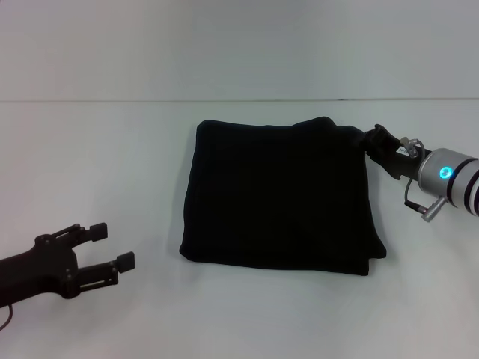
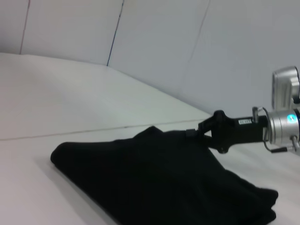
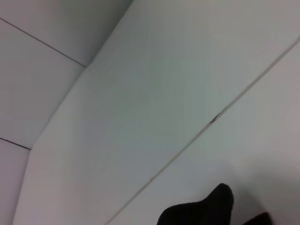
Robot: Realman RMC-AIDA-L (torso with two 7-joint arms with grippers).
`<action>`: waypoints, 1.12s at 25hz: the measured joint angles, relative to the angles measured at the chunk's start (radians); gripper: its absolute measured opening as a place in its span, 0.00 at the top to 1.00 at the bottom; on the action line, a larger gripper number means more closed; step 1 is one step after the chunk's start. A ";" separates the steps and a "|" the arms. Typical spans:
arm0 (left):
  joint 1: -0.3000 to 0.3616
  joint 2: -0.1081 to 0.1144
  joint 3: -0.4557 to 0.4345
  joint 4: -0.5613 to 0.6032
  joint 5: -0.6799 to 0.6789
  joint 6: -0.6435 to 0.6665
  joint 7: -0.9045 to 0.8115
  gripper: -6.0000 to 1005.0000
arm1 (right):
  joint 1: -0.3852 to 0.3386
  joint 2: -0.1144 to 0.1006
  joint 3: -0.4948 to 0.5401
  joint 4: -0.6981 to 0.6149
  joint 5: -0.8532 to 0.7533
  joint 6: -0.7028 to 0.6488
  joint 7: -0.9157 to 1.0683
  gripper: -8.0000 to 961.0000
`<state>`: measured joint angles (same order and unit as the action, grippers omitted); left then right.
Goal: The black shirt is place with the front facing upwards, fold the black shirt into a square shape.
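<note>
Nearest you, the left gripper sits well off the black shirt's near left corner, fingers apart and holding nothing. The shirt lies on the white table, already folded into a rough square, so you are probably at the last step. At the shirt's far right corner, the right gripper meets a peak of cloth pulled toward it. Its fingers are clamped on that cloth. The next move is to release and back away without dragging the corner. The lettering and neck label are hidden inside the folds.
</note>
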<state>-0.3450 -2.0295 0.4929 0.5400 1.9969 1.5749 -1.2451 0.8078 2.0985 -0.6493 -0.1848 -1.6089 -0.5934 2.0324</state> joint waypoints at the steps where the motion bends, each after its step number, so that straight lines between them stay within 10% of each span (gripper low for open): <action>1: -0.002 0.000 -0.004 0.000 -0.001 0.002 -0.006 0.18 | -0.005 0.000 0.000 -0.003 0.003 -0.012 -0.004 0.96; 15: -0.090 -0.006 -0.049 -0.030 -0.018 0.020 -0.230 0.18 | -0.260 -0.028 -0.001 -0.134 0.246 -0.447 -0.434 0.62; 20: -0.136 0.003 -0.068 -0.099 -0.024 -0.017 -0.290 0.19 | -0.297 -0.059 -0.011 -0.154 0.189 -0.564 -0.664 0.45; 28: -0.210 0.031 -0.024 -0.104 -0.009 -0.043 -0.691 0.19 | -0.321 -0.040 -0.013 -0.158 -0.040 -0.725 -1.070 0.10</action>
<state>-0.5552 -1.9986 0.4688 0.4357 1.9883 1.5320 -1.9358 0.4869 2.0585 -0.6626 -0.3427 -1.6486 -1.3187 0.9624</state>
